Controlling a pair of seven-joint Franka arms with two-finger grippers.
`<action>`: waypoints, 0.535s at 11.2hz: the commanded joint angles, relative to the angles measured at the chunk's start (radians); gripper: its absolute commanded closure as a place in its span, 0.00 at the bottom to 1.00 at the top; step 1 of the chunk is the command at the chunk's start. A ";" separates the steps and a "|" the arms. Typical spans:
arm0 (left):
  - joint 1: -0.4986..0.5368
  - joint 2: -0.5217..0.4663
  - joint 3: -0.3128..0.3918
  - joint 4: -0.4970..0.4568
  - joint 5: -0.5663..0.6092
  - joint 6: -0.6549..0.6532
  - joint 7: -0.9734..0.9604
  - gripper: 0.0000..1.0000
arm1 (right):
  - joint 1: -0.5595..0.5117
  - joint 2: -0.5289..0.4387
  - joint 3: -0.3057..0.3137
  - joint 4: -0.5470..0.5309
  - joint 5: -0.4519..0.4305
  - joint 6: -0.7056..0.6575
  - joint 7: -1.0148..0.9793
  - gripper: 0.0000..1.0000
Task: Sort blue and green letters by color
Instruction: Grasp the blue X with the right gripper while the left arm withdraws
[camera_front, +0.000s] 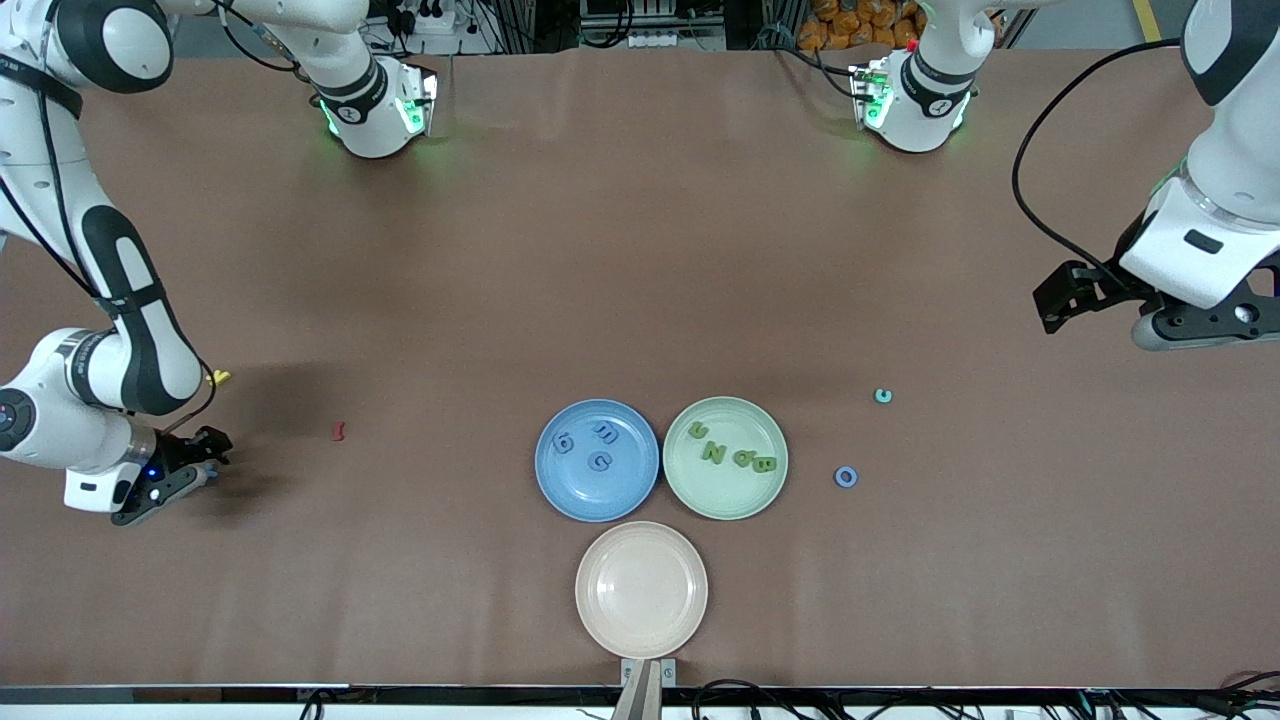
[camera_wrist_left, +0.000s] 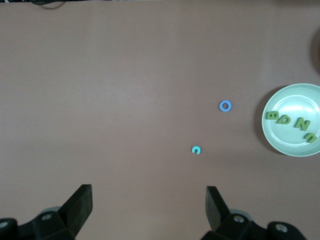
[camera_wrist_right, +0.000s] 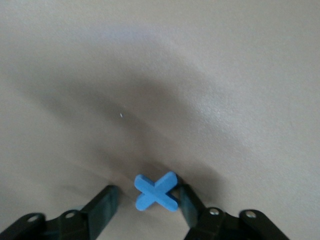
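Down at the table near the right arm's end, the right gripper (camera_wrist_right: 145, 202), fingers partly apart around a blue X letter (camera_wrist_right: 156, 191): one finger (camera_wrist_right: 189, 206) touching an arm of the X, the other finger (camera_wrist_right: 102, 205) just beside it with a small gap, so not yet clamped. In the front view, only a sliver of blue visible at that gripper (camera_front: 203, 470), low over the brown table (camera_front: 640, 250). Close by, toward the robots' bases, a tiny yellow letter (camera_front: 218, 378); a little toward the plates, a tiny dark red letter (camera_front: 338, 431). Waiting high over the left arm's end of the table, the left gripper (camera_wrist_left: 149, 205), fingers wide apart and holding nothing. On the bare table between that end and the plates, a blue O letter (camera_front: 846, 477) and, farther from the front camera, a teal C letter (camera_front: 883, 396), well apart from either gripper. In the blue plate (camera_front: 560, 490), three blue letters (camera_front: 598, 447); touching beside it, the green plate (camera_front: 740, 500) with four green letters (camera_front: 733, 453) in a loose row. Nearer the front camera, tucked between the two, a cream plate (camera_front: 641, 590).
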 joint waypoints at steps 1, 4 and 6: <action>0.009 -0.043 0.003 -0.031 -0.030 -0.019 -0.015 0.00 | -0.027 -0.003 0.015 -0.042 0.003 0.007 -0.025 1.00; 0.026 -0.044 0.003 -0.031 -0.033 -0.019 -0.016 0.00 | -0.019 -0.011 0.041 -0.025 0.003 0.007 -0.015 1.00; 0.025 -0.040 0.003 -0.026 -0.057 -0.018 -0.022 0.00 | -0.019 -0.016 0.073 -0.011 0.004 0.004 -0.008 1.00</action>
